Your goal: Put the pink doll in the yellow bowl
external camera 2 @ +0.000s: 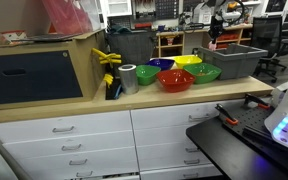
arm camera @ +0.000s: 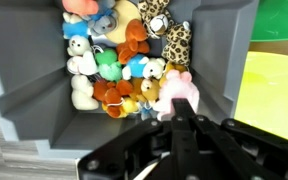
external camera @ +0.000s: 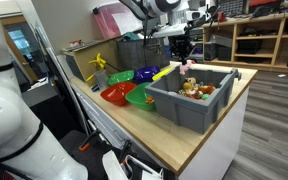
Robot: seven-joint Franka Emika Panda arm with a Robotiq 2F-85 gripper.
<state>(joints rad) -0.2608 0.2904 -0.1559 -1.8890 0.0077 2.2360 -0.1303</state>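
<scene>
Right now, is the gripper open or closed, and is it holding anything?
Gripper: jaws closed on the pink doll, held above the gray bin of toys.

I see a grey bin directly below the jaws, open at the top. Plush toys cover its floor ahead of the jaws: a green toy, a white toy, an orange toy and a leopard-print toy. Beyond the bin wall, to one side of the jaws, I see a green bowl just beside a red bowl, with a blue bowl behind them. All stand on a wooden counter over white drawers.
</scene>
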